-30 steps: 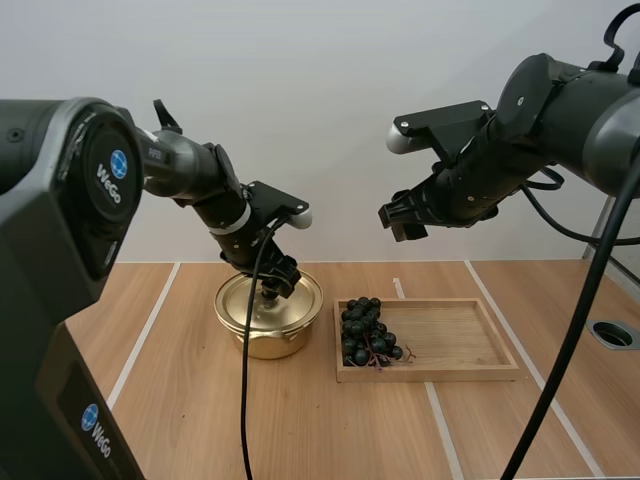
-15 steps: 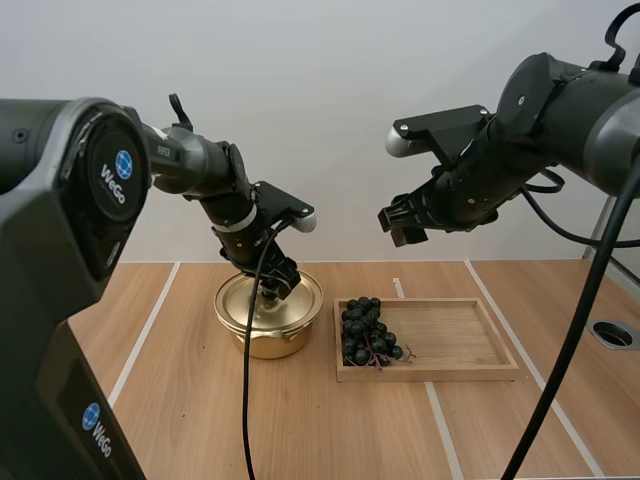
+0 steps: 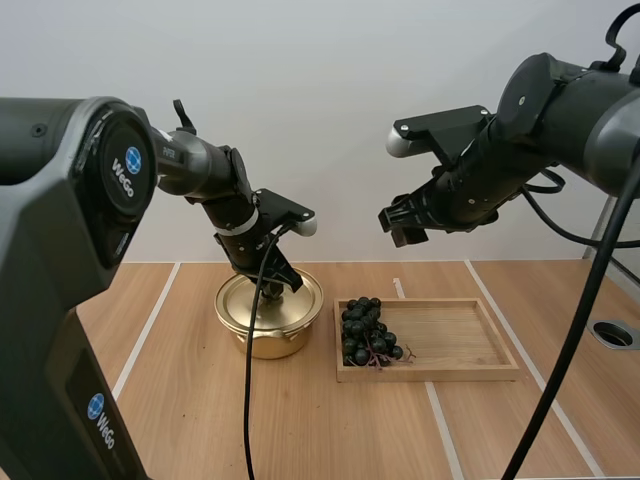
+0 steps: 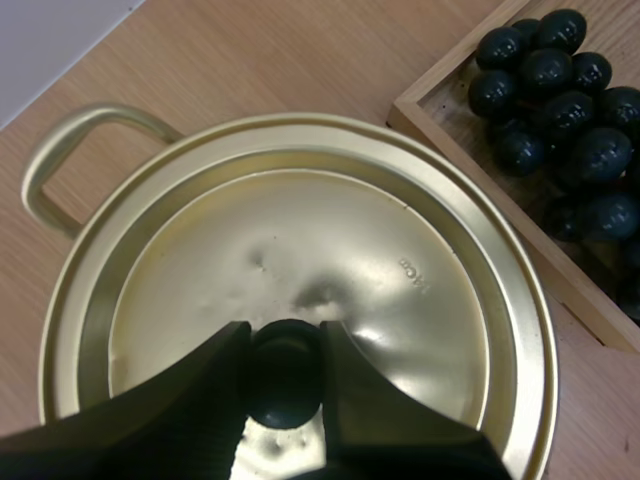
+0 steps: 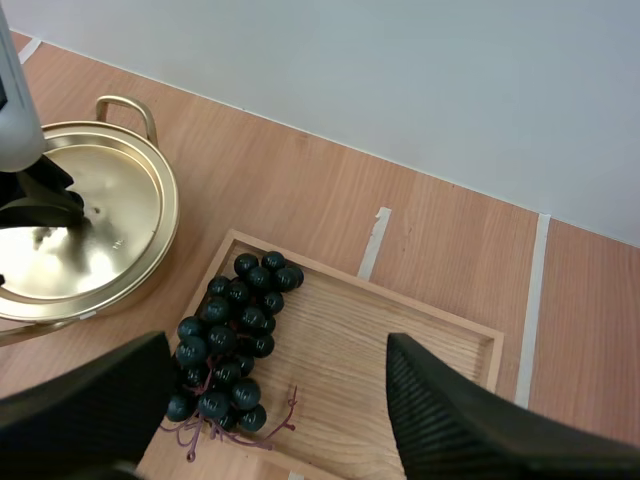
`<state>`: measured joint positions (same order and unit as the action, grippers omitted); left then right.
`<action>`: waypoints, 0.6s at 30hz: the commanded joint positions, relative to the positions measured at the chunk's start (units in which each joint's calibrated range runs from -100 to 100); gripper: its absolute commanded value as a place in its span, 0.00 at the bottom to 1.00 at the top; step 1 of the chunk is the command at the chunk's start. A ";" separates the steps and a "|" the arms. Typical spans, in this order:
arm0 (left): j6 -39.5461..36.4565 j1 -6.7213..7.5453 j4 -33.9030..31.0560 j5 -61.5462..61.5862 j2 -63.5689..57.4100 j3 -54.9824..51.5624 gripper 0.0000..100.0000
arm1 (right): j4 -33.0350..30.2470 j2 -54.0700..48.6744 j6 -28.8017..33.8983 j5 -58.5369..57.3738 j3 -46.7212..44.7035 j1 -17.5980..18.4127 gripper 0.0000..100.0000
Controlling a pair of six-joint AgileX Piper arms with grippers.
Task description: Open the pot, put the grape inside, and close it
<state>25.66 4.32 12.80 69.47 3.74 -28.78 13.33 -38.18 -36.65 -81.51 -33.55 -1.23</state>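
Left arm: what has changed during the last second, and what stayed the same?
The left arm's wrist stayed over the pot, while the left gripper kept at the knob of the lid, its fingers now pressed on both sides of it. The lid is still on. The right gripper stayed open in the air; the grapes stayed in the tray.

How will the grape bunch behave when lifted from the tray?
Probably floppy: the grape bunch is many berries on thin stems, so it may sag. The berries look round and glossy, so likely slippery.
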 commanded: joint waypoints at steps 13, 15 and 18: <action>-0.59 0.14 -1.33 7.27 -5.13 5.71 0.00 | 0.52 -0.40 0.16 -1.35 0.30 0.06 1.00; -0.69 0.14 -1.33 7.95 -7.20 7.48 0.00 | 0.52 -0.40 0.16 -3.13 0.30 0.06 1.00; -1.42 0.14 -1.33 9.92 -10.49 10.23 0.00 | 0.52 -0.40 0.16 -5.45 0.30 0.06 1.00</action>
<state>25.03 4.32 11.36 77.74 -4.10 -20.55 13.33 -38.18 -36.65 -85.28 -33.55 -1.23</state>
